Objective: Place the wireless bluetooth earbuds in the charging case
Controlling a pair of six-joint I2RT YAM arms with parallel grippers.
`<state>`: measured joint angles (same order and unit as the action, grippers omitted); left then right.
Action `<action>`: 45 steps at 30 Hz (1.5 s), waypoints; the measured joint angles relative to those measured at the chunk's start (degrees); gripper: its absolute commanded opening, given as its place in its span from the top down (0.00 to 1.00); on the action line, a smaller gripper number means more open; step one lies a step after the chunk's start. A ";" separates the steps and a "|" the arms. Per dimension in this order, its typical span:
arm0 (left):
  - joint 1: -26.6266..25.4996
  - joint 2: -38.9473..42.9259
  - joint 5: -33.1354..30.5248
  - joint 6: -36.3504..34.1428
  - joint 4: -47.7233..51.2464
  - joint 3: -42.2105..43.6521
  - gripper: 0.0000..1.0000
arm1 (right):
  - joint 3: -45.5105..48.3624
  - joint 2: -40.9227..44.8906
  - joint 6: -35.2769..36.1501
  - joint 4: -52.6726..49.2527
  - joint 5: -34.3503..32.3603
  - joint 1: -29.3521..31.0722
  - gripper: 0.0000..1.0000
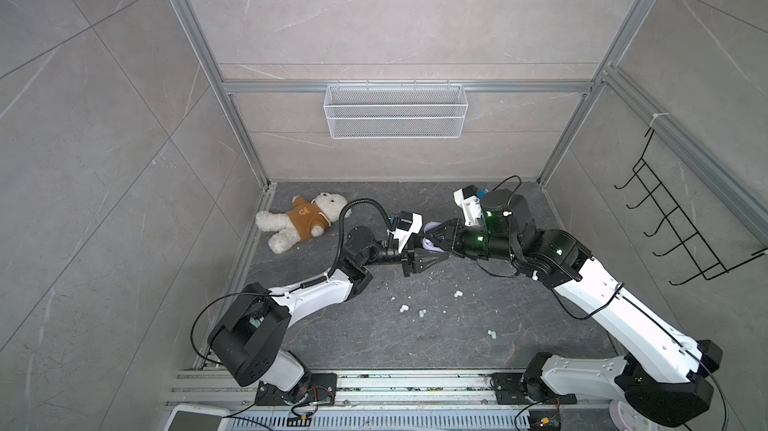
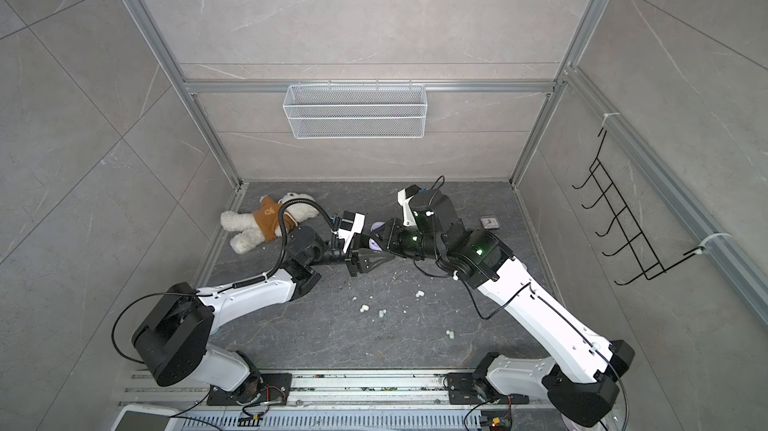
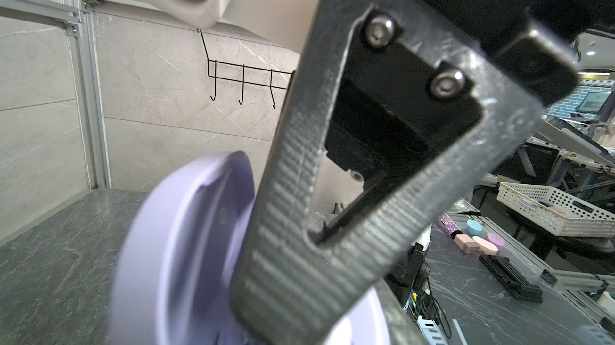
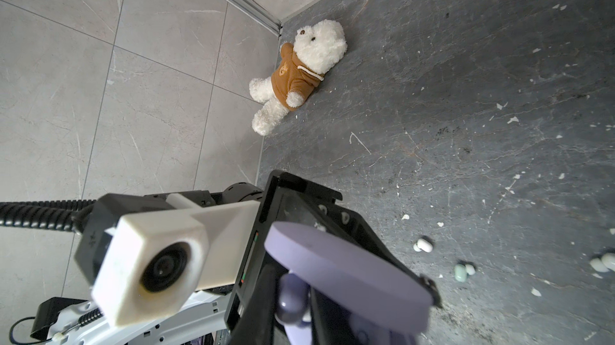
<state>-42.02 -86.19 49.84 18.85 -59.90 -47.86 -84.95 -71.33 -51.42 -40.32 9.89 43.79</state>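
My left gripper (image 1: 434,251) is shut on the lilac charging case (image 1: 428,244), held above the floor with its lid (image 4: 346,273) open. My right gripper (image 1: 434,239) meets it from the right, shut on a lilac earbud (image 4: 291,296) that sits under the lid, at the case's body. In the left wrist view the case (image 3: 186,243) is blurred behind a ribbed grey finger (image 3: 299,227). Loose earbuds lie on the dark floor in both top views: white ones (image 1: 403,308) (image 1: 457,294) (image 1: 491,332) and a mint one (image 1: 422,313). The right wrist view shows a white one (image 4: 423,244) and a mint one (image 4: 461,272).
A white teddy bear in a brown hoodie (image 1: 299,221) lies at the back left. A white wire basket (image 1: 392,111) hangs on the back wall and a black hook rack (image 1: 685,233) on the right wall. A small square clock (image 2: 490,222) lies back right. White crumbs dot the floor.
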 measured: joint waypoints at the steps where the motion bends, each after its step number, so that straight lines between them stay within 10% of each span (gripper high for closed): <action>1: 0.00 0.02 0.00 -0.04 0.11 0.02 0.69 | 0.00 0.00 0.00 0.00 -0.02 0.00 0.73; 26: 0.00 3.21 -0.33 -2.62 3.48 0.37 0.69 | -12.37 -0.63 2.05 -12.83 -1.22 -0.02 0.51; 45: -0.39 5.18 -0.28 -4.39 7.23 1.27 0.68 | -37.40 -21.14 13.38 -32.39 2.32 -6.54 0.57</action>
<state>-42.41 -81.01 49.56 14.46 -52.66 -46.59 -122.34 -92.47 -38.04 -72.71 12.21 37.26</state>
